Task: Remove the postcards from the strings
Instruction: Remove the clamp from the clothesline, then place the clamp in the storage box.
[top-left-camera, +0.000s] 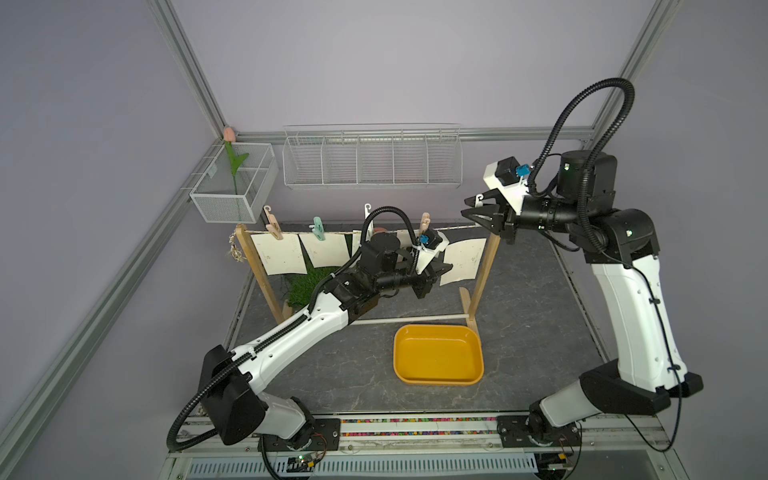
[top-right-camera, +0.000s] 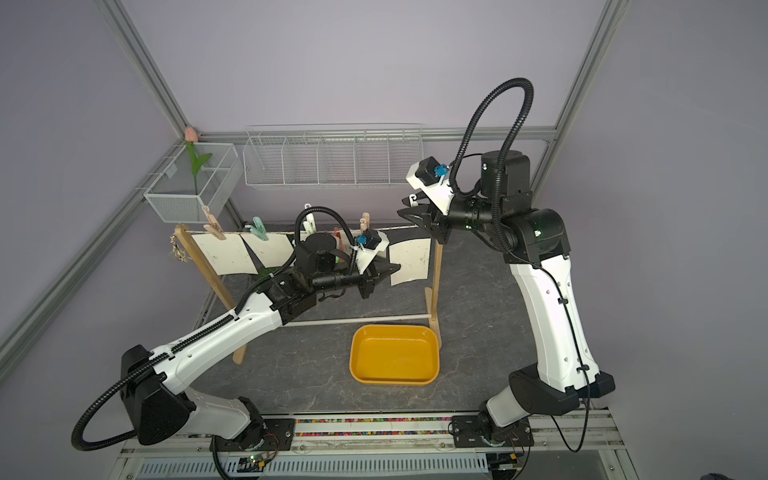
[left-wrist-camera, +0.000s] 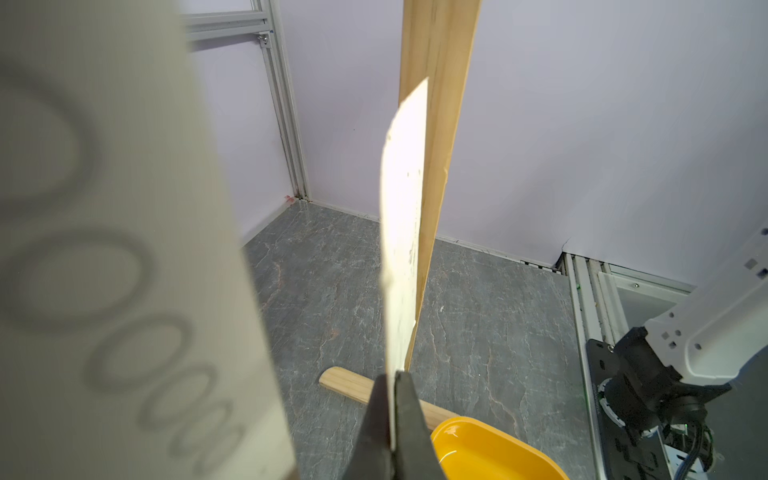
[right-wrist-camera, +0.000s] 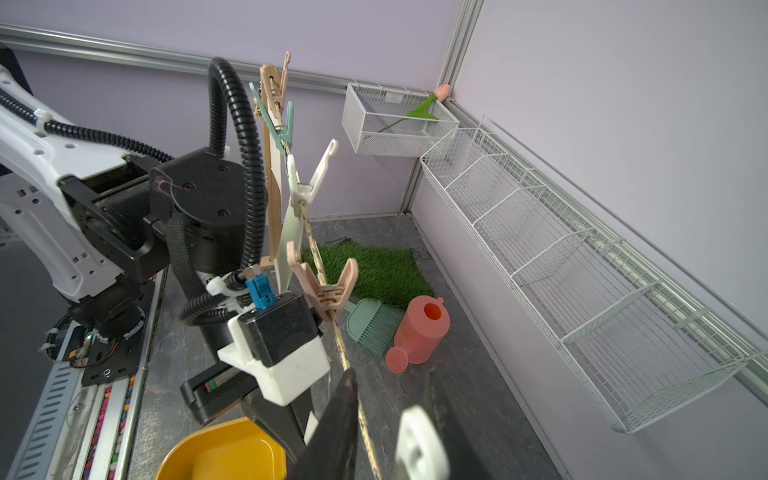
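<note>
The string (top-left-camera: 332, 232) runs between two wooden posts, with pastel clothespins (top-left-camera: 318, 230) pinning postcards (top-left-camera: 278, 257) (top-right-camera: 270, 249) to it. My left gripper (top-left-camera: 446, 268) (left-wrist-camera: 392, 376) is shut on the left edge of the rightmost postcard (top-left-camera: 463, 259) (left-wrist-camera: 403, 232). That card carries no clothespin, and its top edge sits just below the string. My right gripper (top-left-camera: 464, 207) (right-wrist-camera: 390, 374) hovers above the right post, shut on a white clothespin (top-left-camera: 480, 198) (right-wrist-camera: 419, 444) lifted off the string (right-wrist-camera: 338, 340). My left arm hides the middle postcards.
A yellow tray (top-left-camera: 436, 328) sits on the table in front of the rack, near the right post (top-left-camera: 484, 270) and the white bottom rod (top-left-camera: 415, 319). Behind the rack lie a grass mat (right-wrist-camera: 374, 270), a pink watering can (right-wrist-camera: 422, 328) and a green brush (right-wrist-camera: 372, 322). Wire baskets (top-left-camera: 372, 160) hang on the back wall.
</note>
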